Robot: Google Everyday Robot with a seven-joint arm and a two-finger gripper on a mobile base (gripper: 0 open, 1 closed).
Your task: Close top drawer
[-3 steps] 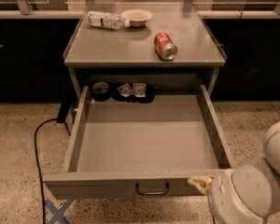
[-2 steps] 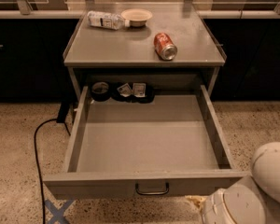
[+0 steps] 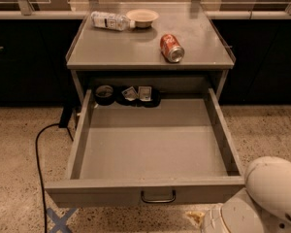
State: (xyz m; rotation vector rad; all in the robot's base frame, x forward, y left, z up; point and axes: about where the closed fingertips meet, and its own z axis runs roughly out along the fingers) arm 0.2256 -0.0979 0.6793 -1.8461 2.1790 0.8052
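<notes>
Top drawer (image 3: 102, 194) – pulled fully out from grey cabinet (image 3: 136, 50), above speckled floor (image 3: 19, 149). Cabinet top carries bottle (image 3: 110, 21), bowl (image 3: 142, 17), red can (image 3: 171, 48). Gripper (image 3: 196, 218) sits below drawer front, right of handle (image 3: 158, 197) – grip state cannot be told.

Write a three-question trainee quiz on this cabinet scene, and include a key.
1. True or false: the wide grey metal top drawer is pushed shut.
2. Which thing on the flat grey cabinet top lies nearest its front edge? A: clear plastic bottle. B: pale round bowl. C: red soda can.
3. Where is the robot's gripper relative to the drawer's small dark wire handle?

Key:
1. False. It is pulled far out.
2. C.
3. Below and to the right of it, low over the floor in front of the drawer's front panel.
</notes>
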